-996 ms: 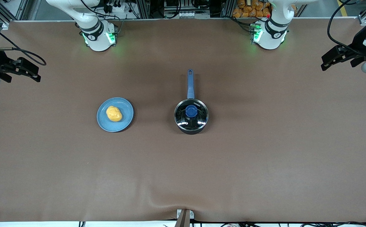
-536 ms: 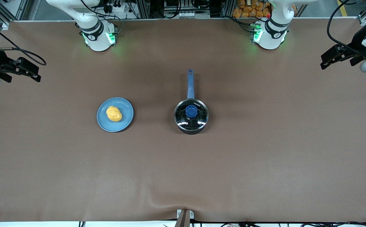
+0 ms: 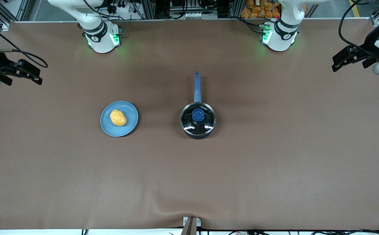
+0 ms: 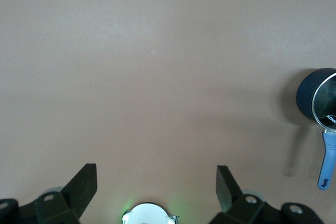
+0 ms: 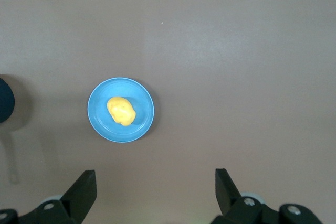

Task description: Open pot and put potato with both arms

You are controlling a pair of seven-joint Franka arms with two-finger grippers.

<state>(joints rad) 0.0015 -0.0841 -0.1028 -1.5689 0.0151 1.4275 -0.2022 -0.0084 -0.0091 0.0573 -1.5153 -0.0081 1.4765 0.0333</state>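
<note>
You are seeing only the edge of the pot (image 4: 317, 99) in the right wrist view; its lid (image 3: 198, 118) is sitting on it. The potato (image 3: 118, 117) is lying on the blue plate (image 3: 130, 125), beside the pot. The left gripper (image 4: 156, 184) and right gripper (image 5: 155, 188) are hanging wide apart, holding nothing, over the table ends, well apart from both.

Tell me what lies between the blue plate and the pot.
Nothing: in the front view only bare brown table separates the plate from the pot.
</note>
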